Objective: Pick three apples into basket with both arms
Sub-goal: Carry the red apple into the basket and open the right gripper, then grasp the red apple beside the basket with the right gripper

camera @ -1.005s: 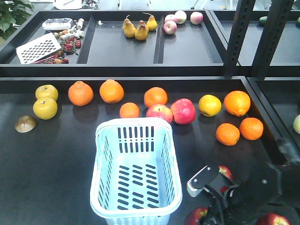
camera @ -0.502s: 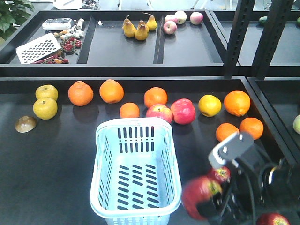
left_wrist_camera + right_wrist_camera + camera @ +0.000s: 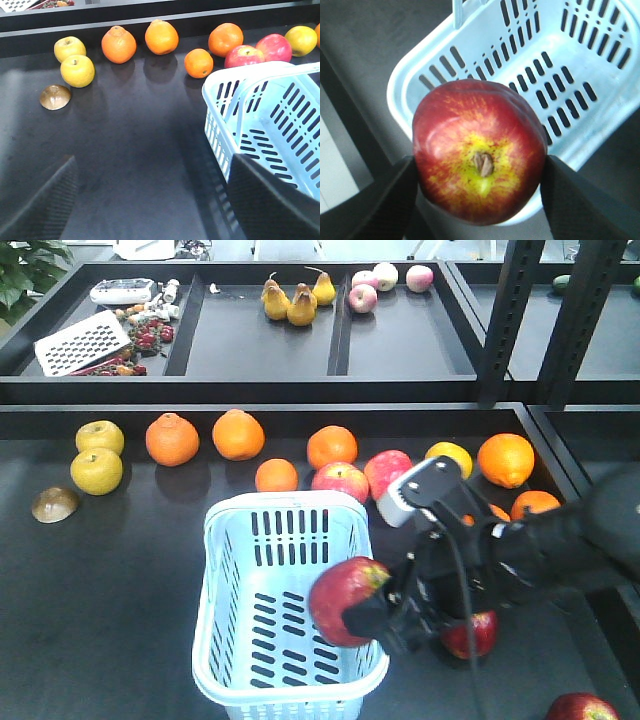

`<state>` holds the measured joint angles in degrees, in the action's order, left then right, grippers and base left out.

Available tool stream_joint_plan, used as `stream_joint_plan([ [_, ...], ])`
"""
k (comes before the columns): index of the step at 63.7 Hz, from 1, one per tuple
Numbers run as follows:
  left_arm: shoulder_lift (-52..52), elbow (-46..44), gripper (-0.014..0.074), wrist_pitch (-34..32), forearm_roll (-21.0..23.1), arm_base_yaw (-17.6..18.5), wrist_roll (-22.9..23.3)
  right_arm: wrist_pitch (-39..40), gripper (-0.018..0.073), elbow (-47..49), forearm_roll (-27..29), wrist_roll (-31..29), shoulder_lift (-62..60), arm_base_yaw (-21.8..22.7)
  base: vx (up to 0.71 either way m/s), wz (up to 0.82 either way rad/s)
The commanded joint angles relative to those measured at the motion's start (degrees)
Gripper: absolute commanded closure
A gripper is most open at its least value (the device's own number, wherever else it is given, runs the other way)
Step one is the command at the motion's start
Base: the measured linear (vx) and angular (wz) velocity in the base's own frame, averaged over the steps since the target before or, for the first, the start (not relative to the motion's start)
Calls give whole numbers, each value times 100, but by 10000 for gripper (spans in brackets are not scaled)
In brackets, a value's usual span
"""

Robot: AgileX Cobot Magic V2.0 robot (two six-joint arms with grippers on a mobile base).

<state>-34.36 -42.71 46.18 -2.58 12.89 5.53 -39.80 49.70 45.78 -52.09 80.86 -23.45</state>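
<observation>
One apple aloft, none in yet.
Our left claw gapes empty; the pale blue-white slotted plastic basket holds nothing; our right claw clamps one round dark-red apple over its 3 o'clock rim; the second apple and third apple wait on the surface.

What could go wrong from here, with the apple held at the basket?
1. The right tool holds the dark-red apple over the basket rim, not its middle. Released here, it may strike the rim and roll onto the table.
2. The empty basket looks light, so the arm could nudge it.
</observation>
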Motion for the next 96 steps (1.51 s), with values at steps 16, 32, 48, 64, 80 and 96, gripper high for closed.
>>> stream_joint_plan([
  [16,-5,-140,6,-358,-12,-10,53,562,-166,383,572,-411,285,-4,0,0],
  [32,-5,-140,6,-358,-12,-10,53,679,-157,383,-572,577,112,356,0,0],
  [48,-5,-140,6,-358,-12,-10,53,781,-140,383,-2418,2302,195,1221,0,0],
  [64,-5,-140,6,-358,-12,-10,53,1031,-127,383,-3020,2541,1249,1336,0,0],
  [80,-5,-140,6,-358,-12,-10,53,1627,-118,383,-3219,2800,2107,1346,0,0],
  [96,-5,-140,6,-358,-12,-10,53,2125,-109,383,-3348,2812,2549,1346,0,0],
])
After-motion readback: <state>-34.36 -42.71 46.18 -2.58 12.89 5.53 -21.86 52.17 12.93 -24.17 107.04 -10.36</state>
